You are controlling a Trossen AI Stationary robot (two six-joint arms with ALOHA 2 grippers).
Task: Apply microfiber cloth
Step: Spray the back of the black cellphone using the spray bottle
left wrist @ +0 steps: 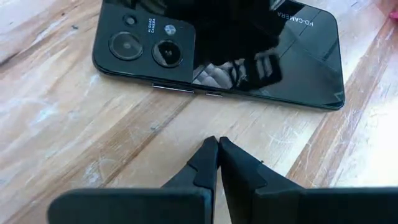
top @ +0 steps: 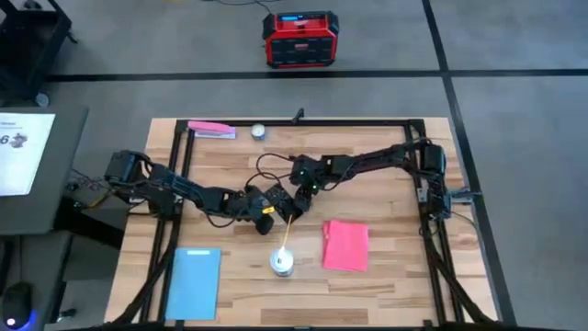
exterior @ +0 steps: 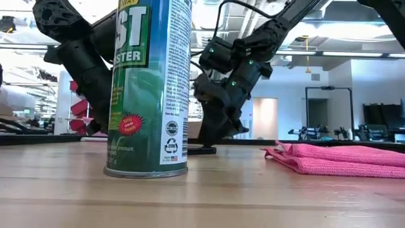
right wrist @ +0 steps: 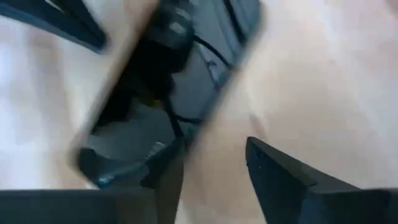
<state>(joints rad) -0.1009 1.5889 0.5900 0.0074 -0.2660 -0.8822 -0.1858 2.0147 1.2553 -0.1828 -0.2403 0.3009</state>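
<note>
The microfiber cloth (top: 345, 245), pink-red and folded, lies flat on the table right of centre and shows again in the low view as cloth (exterior: 342, 158); no gripper touches it. A black phone (left wrist: 217, 50) lies camera side up at mid-table. My left gripper (left wrist: 217, 149) is shut and stands just short of the phone's long edge, seen from above as left gripper (top: 269, 210). My right gripper (right wrist: 214, 168) is open and low over the phone (right wrist: 168, 81), with one finger at its edge; from above it is right gripper (top: 296, 198). My right gripper comes down at the phone from above, and one finger (right wrist: 165, 174) stands at the phone's edge (right wrist: 186, 140). The view is blurred, and I cannot tell whether it touches.
A green spray can (top: 282, 262) with a thin straw stands upright just near of the grippers, left of the cloth. A light-blue rectangle (top: 195, 280) lies at the near left. A pink strip (top: 211, 130) and a small white ball (top: 258, 131) sit at the far edge.
</note>
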